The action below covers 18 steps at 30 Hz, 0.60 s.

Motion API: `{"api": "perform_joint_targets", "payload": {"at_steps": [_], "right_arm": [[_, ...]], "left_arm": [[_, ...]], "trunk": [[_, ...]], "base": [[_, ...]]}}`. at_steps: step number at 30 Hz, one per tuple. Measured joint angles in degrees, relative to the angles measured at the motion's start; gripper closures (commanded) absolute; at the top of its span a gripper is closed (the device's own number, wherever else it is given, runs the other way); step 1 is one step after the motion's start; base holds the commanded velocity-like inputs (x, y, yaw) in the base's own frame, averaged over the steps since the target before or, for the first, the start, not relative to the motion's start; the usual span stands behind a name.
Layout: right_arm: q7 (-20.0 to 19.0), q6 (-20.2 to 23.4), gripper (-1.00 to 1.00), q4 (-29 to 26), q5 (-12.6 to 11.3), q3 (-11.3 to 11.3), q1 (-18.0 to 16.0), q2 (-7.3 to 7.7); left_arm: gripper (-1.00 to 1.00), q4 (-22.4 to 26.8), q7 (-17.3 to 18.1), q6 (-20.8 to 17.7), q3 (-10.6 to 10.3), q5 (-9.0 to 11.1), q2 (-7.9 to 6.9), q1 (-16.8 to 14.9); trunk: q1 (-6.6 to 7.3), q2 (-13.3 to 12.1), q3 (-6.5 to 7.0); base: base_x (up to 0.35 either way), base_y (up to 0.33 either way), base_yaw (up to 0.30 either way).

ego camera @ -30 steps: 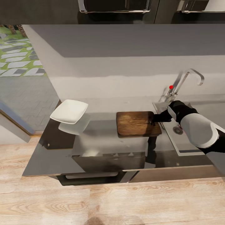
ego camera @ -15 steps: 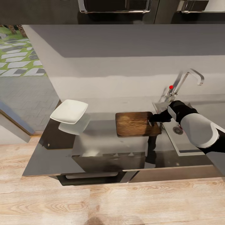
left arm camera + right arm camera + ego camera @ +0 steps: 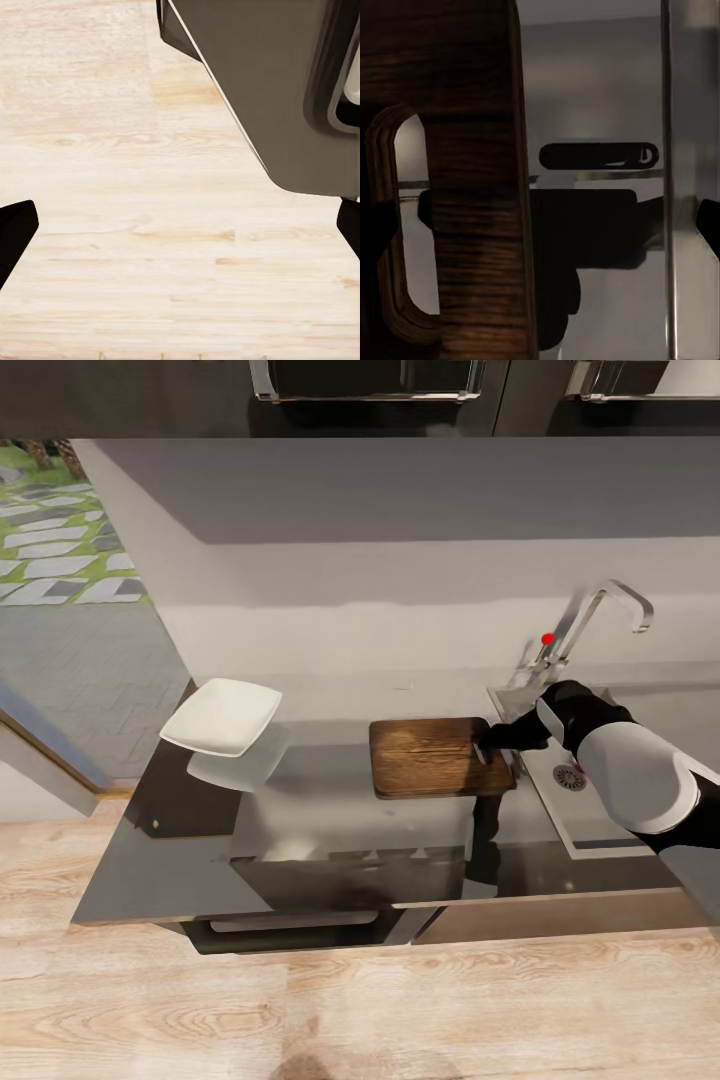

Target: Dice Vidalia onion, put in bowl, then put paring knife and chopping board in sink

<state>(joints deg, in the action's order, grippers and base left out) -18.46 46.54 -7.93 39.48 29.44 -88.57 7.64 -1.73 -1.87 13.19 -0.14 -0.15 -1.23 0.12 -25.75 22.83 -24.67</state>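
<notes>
Left of the board [image 3: 432, 757] on the countertop [image 3: 330, 830] sits the bowl [image 3: 221, 716]; no writing is legible anywhere. At the board's sink-side [image 3: 600, 830] edge by the handle slot [image 3: 401, 225], the right gripper [image 3: 487, 741] has fingers spread wide. Left gripper's fingers [image 3: 15, 236], also spread, hang over the floor [image 3: 127, 225].

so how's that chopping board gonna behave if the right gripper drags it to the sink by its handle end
The chopping board looks like thick solid wood, so probably stiff, with no flex. It lies flat on the glossy countertop, so it likely slides easily. Held by the right gripper at the slotted end alone, it may pivot or droop once lifted over the sink rim.
</notes>
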Motion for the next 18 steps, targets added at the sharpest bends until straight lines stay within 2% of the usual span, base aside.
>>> {"api": "perform_joint_targets", "payload": {"at_steps": [5,13,18], "right_arm": [[0.0,0.6,-1.0,-1.8,0.0,0.0,0.0,-0.06],[0.0,8.2,-1.0,-14.6,0.0,-0.5,0.0,-0.89],[0.0,9.6,-1.0,-19.6,-0.1,-0.5,0.0,-2.24]], "left_arm": [[-1.0,0.0,0.0,0.0,0.0,0.0,0.03,0.0],[-1.0,0.0,0.0,0.0,0.0,0.0,0.05,0.0],[-1.0,0.0,0.0,0.0,0.0,0.0,0.08,0.0]], "trunk": [[0.0,0.0,0.0],[0.0,0.0,0.0],[0.0,0.0,0.0]], "base": [[0.0,0.0,0.0],[0.0,0.0,0.0],[0.0,0.0,0.0]]}}
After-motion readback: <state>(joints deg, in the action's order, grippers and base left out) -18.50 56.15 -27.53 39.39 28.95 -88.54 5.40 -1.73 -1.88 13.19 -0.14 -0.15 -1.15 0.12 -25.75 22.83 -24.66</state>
